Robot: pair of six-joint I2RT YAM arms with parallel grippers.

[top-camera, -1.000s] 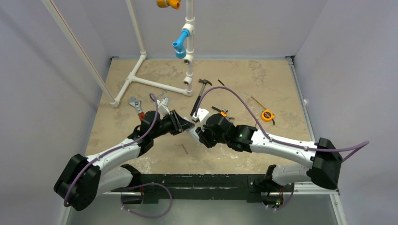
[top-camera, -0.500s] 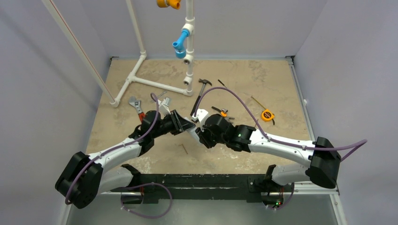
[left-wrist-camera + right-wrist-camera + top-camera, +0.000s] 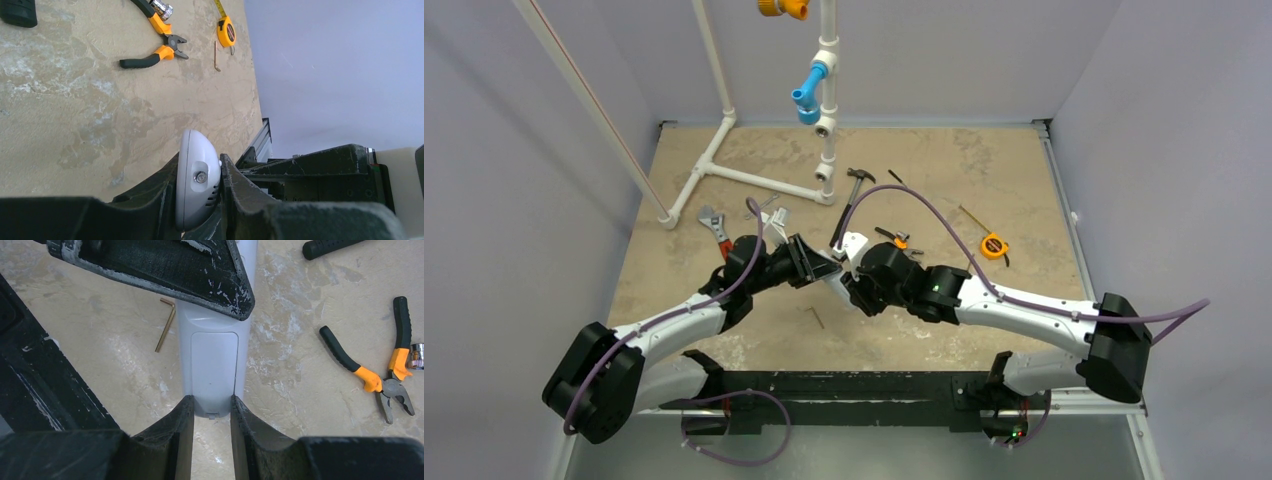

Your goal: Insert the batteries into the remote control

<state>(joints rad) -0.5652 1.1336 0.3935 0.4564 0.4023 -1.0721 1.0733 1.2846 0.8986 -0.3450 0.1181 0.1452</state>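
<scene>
The left gripper and right gripper each clamp one end of the remote control. Writing on the tape measure is unreadable.

From the left wrist I get only the rounded end of the remote control. The rest is buried between the left tool's fingers. From above it is mostly covered too. A black handle and a silver socket run off the right wrist's picture.

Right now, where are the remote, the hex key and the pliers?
remote (image 3: 214, 357), right wrist view, back cover.
hex key (image 3: 165, 327), right wrist view, long shaft.
pliers (image 3: 371, 379), right wrist view, orange handle part.
</scene>
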